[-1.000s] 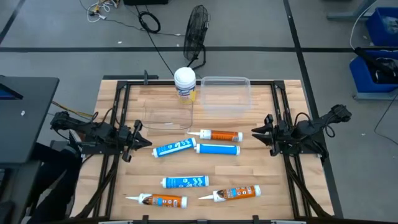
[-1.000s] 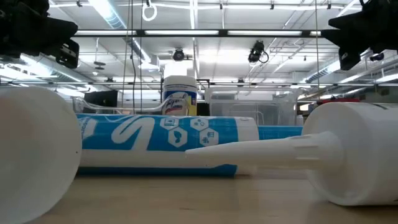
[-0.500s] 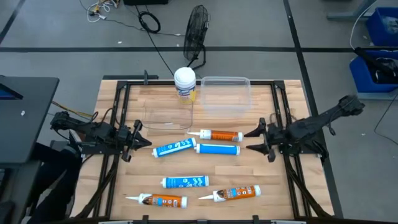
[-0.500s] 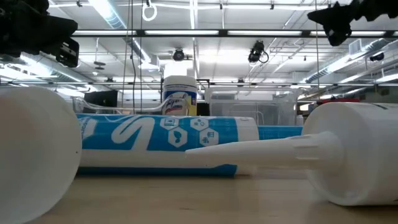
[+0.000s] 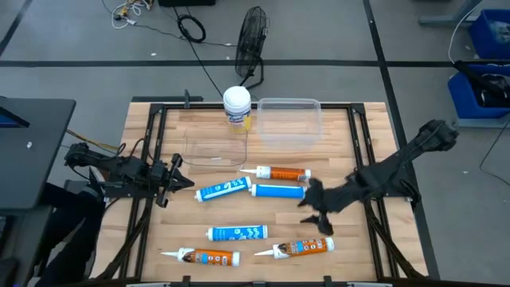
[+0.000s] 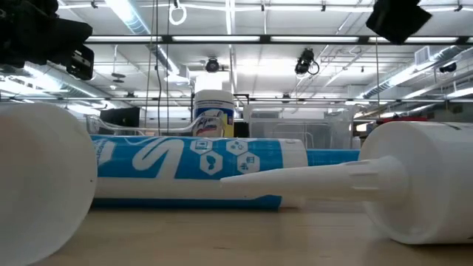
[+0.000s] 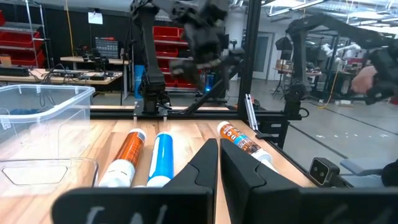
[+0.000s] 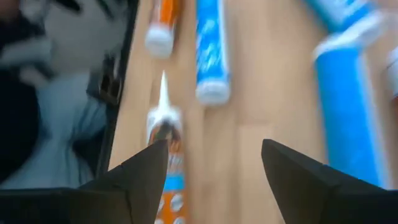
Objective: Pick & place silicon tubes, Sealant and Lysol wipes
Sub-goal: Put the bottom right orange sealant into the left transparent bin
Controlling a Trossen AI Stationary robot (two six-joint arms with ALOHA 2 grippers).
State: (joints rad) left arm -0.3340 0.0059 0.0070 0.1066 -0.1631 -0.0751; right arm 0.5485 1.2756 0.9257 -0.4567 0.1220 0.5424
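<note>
Above smooth wood table (image 5: 335, 151): right gripper (image 5: 315, 209) fingers spread over orange tube (image 5: 296, 248); left gripper (image 5: 178, 180) clenched.

Two dark jointed arms, each gripper (image 5: 317, 214) with black angular fingers (image 8: 305, 180)

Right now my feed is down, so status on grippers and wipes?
Right gripper open, above tubes near front. Left gripper shut, parked left. Lysol wipes upright at back, untouched. Nothing blocking.

Lysol wipes (image 5: 237, 106) – fat round canister, wide white lid, yellow-and-blue label – stands upright at the table's far edge, just beside the clear plastic bin (image 5: 288, 121), on its left, well apart from the tubes.
</note>
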